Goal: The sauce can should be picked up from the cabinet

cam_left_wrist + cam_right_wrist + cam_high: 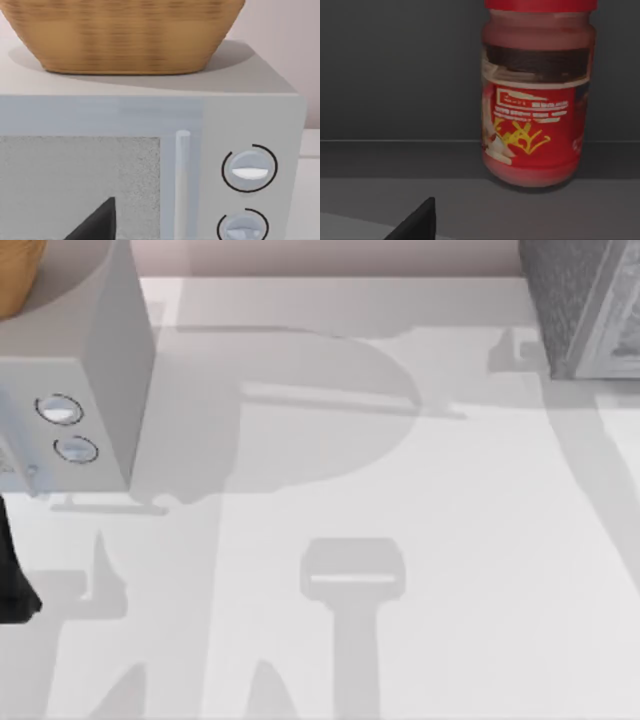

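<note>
Your cabinet (585, 305) sits at the surface's (450, 540) far right corner. Inside it, the sauce can (537, 100) stands upright just ahead of your right end effector (415, 225); it isn't held.

Upright sauce can (536, 100) on a dark cabinet (395, 70) shelf, dark finger tip nearby

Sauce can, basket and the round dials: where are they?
sauce can (536, 125), right wrist view, on its red label.
basket (125, 37), left wrist view, on its woven side.
upper dial (249, 168), left wrist view, on its knob.
</note>
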`<move>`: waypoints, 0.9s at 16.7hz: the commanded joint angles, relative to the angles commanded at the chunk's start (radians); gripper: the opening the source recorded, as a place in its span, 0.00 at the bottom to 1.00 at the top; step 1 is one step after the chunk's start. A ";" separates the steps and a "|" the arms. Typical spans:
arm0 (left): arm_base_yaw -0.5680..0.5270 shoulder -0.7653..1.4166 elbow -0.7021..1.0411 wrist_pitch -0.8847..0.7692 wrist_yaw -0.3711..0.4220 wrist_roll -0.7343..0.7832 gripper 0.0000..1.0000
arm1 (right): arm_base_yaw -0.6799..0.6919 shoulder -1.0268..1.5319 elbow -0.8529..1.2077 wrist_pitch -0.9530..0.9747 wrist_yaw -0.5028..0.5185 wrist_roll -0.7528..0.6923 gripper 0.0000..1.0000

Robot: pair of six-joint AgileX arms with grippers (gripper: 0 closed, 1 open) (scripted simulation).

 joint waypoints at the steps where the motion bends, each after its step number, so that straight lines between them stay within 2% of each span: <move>1: 0.000 0.000 0.000 0.000 0.000 0.000 1.00 | -0.001 0.014 0.013 0.001 -0.004 0.001 1.00; 9: 0.000 0.000 0.000 0.000 0.000 0.000 1.00 | -0.053 0.315 0.278 0.029 -0.042 0.005 1.00; 15: 0.000 0.000 0.000 0.000 0.000 0.000 1.00 | -0.052 0.329 0.289 0.030 -0.043 0.005 1.00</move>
